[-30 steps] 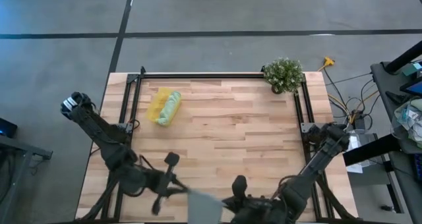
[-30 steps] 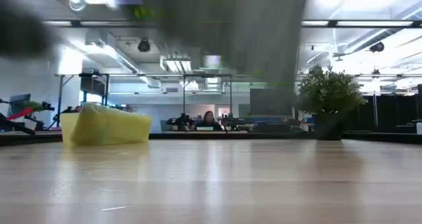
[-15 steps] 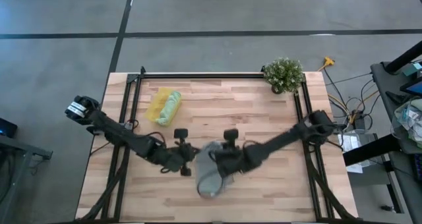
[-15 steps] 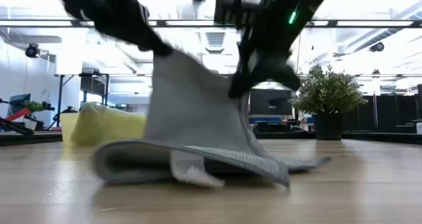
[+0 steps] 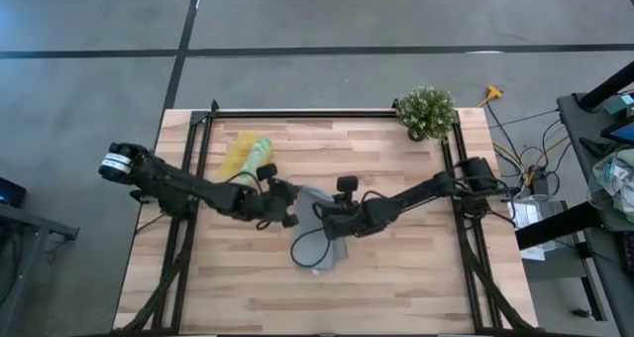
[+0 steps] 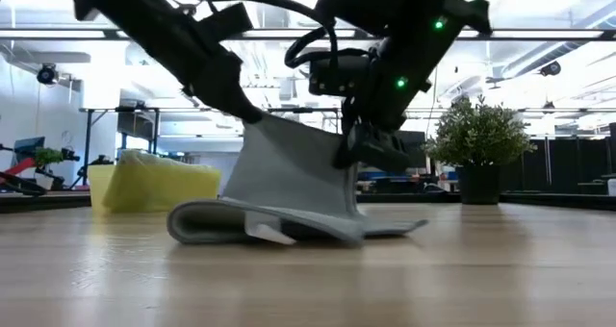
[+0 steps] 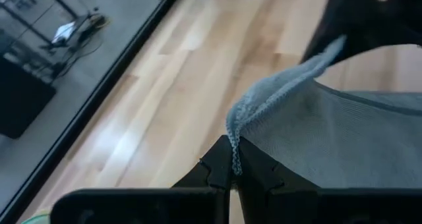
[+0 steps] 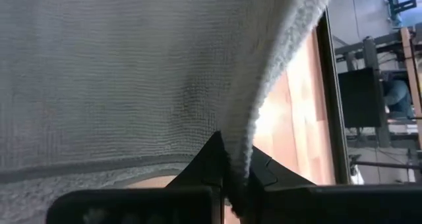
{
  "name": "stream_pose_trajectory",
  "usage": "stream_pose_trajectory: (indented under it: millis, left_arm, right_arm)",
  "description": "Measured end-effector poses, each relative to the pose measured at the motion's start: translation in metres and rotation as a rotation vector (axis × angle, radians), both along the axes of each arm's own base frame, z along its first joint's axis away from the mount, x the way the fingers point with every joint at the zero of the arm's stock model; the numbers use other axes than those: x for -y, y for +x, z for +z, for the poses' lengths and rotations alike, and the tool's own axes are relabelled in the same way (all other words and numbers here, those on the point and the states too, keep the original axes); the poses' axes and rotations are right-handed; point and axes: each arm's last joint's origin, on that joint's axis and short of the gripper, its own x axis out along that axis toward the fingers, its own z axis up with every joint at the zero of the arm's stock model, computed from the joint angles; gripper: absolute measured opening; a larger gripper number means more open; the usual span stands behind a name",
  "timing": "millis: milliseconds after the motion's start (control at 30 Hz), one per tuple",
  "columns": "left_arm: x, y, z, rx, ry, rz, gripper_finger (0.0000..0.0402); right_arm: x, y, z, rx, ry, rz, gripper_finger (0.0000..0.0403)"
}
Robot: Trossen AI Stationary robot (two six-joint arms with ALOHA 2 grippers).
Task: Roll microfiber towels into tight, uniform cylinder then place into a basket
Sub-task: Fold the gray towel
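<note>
Left pincer (image 5: 288,204) and right pincer (image 5: 324,216) each pinch an upper corner of the grey-blue towel (image 6: 289,188) at mid-worktop (image 5: 396,268) – its lower part trails folded toward the near edge. The basket (image 5: 236,162) – far-left, nearer the left arm – holds the rolled green towel (image 5: 256,164).

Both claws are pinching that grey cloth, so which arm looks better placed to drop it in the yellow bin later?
Probably the left. Both the left gripper and the right gripper are shut on the grey-blue towel, but the basket, already holding the green towel, sits on the left arm's side, nearer its gripper.
</note>
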Motion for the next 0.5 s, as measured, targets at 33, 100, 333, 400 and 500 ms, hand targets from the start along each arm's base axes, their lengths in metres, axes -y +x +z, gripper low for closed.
stream_pose_trajectory:
  millis: [33, 100, 333, 400, 500]
  left_arm:
    - [-0.004, 0.001, 0.000, 0.000, 0.000, 0.013, 0.0000]
    - [-0.011, 0.001, -0.001, -0.003, -0.008, 0.031, 0.0000]
    - [-0.022, 0.006, -0.019, -0.048, -0.018, 0.082, 0.0013]
    - [-0.023, 0.008, -0.026, -0.073, -0.007, 0.093, 0.0027]
    - [-0.024, 0.013, -0.029, -0.075, 0.011, 0.114, 0.0053]
  right_arm:
    - [0.003, 0.001, 0.000, 0.000, -0.003, 0.000, 0.0009]
    - [0.010, 0.005, 0.001, 0.004, -0.014, 0.005, 0.0009]
    - [0.034, 0.015, -0.003, 0.050, 0.031, 0.071, 0.0049]
    - [0.040, 0.016, -0.007, 0.070, 0.042, 0.093, 0.0073]
    - [0.045, 0.014, -0.009, 0.054, 0.005, 0.144, 0.0114]
